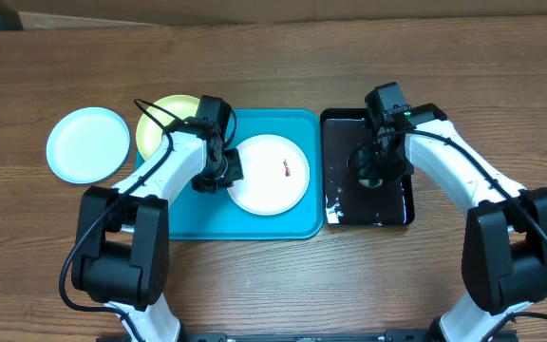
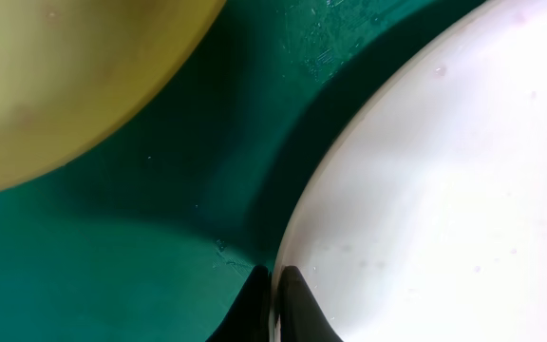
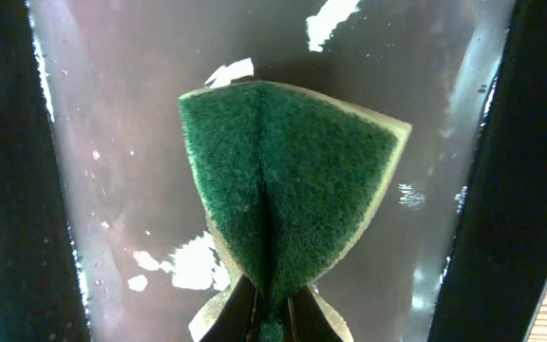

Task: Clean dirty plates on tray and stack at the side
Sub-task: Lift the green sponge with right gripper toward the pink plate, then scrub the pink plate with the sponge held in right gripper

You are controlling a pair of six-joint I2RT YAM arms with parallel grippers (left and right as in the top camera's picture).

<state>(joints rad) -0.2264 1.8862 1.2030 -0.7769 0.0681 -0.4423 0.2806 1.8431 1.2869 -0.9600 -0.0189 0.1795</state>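
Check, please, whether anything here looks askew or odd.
The yellow-green plate overlaps the tray's back-left rim instead of lying flat inside. The white plate carries a dark smear, and the sponge is pinched into a fold by the right gripper.

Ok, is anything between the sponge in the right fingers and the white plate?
Nothing visible beyond the two trays' adjoining rims. The sponge is over the black tray; the white plate lies just beyond on the turquoise tray. The left fingers pinch its far rim.
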